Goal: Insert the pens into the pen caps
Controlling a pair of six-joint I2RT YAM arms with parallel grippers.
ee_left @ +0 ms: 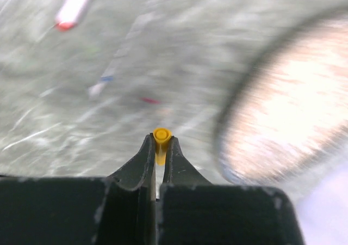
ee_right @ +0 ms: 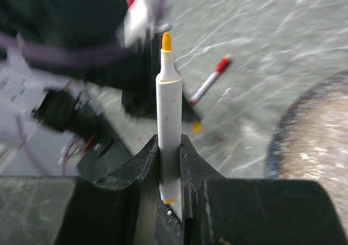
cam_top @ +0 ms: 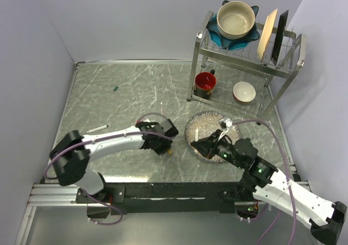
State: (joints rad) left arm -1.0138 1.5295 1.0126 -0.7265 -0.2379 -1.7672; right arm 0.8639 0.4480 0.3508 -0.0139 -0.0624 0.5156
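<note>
My left gripper [cam_top: 165, 147] [ee_left: 161, 142] is shut on the yellow pen cap [ee_left: 161, 134] [cam_top: 169, 151], with its open end facing away from the wrist. My right gripper [cam_top: 196, 145] [ee_right: 169, 142] is shut on a white pen [ee_right: 168, 103] with a yellow tip, which points up. The yellow cap also shows in the right wrist view [ee_right: 196, 127], beside the pen's barrel. A second white pen [cam_top: 97, 129] [ee_right: 209, 81] [ee_left: 73, 5] with a red end lies on the table at the left. A dark green cap [cam_top: 116, 87] lies far left. The red cap and the third pen are also visible.
A speckled plate [cam_top: 213, 120] lies under the right gripper. A wire dish rack [cam_top: 247, 65] at the back right holds a bowl, upright plates, a red mug [cam_top: 205, 83] and a small bowl [cam_top: 244, 92]. Walls close in the left, back and right.
</note>
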